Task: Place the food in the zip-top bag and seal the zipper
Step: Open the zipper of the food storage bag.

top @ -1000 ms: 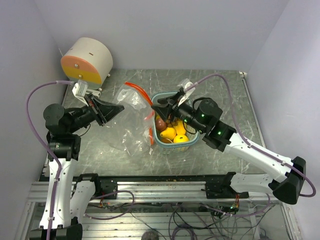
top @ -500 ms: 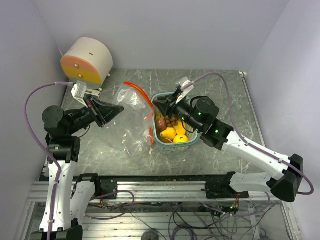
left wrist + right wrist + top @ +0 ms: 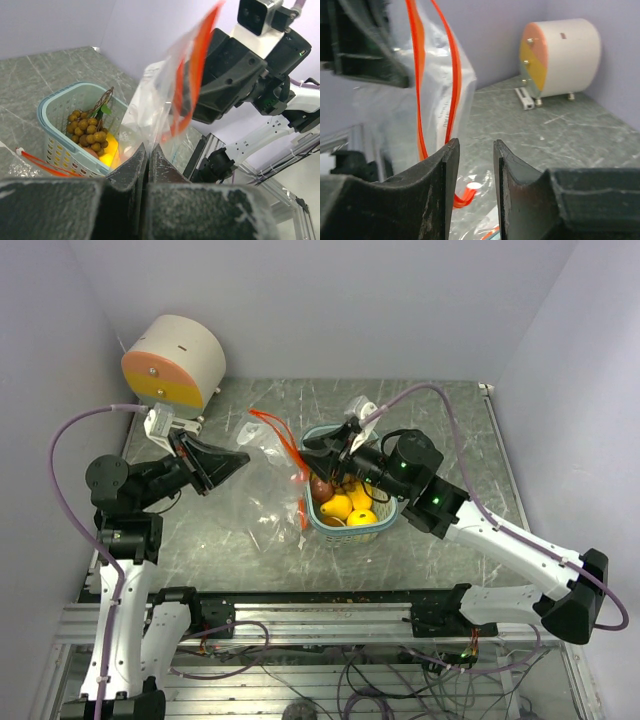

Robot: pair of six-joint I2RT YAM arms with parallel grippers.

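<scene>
A clear zip-top bag (image 3: pixel 262 480) with an orange zipper (image 3: pixel 283 435) is held up off the table. My left gripper (image 3: pixel 243 458) is shut on the bag's edge (image 3: pixel 150 107). My right gripper (image 3: pixel 305 443) is open, its fingers (image 3: pixel 440 165) right beside the orange zipper (image 3: pixel 451 80), nothing between them. The food lies in a light-blue basket (image 3: pixel 392 512): a brown-purple grape bunch (image 3: pixel 86 131), a dark red fruit (image 3: pixel 321 487) and yellow lemon-like fruits (image 3: pixel 346 507). The right arm hides part of the basket in the top view.
A white drum-shaped device with an orange and yellow face (image 3: pixel 172 362) stands at the back left; it also shows in the right wrist view (image 3: pixel 560 57). Walls close in the table on three sides. A metal rail (image 3: pixel 320 602) runs along the near edge.
My right gripper has barely moved and is still above the basket, next to the bag's zipper. The bag's orange mouth has shifted and lifted slightly. The left arm has barely moved.
</scene>
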